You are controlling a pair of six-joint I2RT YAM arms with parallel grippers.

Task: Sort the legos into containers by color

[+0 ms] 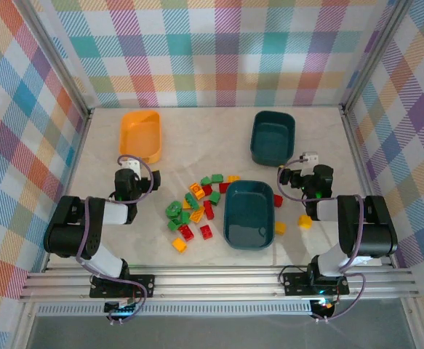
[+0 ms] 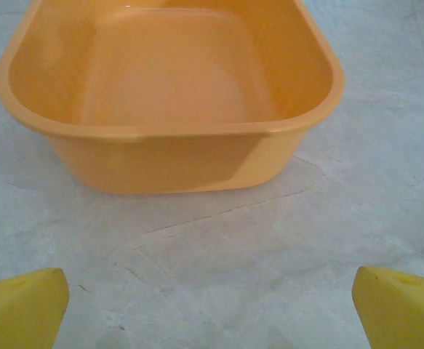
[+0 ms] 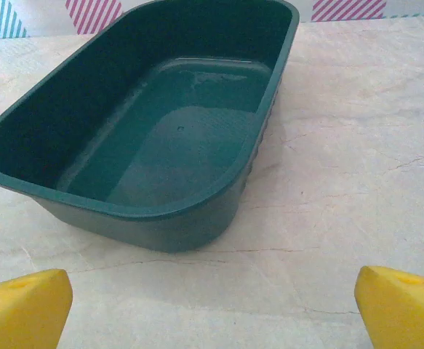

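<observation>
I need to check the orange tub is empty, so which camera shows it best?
The left wrist view: the orange tub sits close up, its bare inside plain to see. The top external view shows it small, far back on the left, also looking empty. The right wrist view faces a dark teal tub instead.

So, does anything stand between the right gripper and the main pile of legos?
Yes. The near teal tub stands between the open right gripper and the pile of legos. Three loose legos to the tub's right have nothing visible before them.
</observation>
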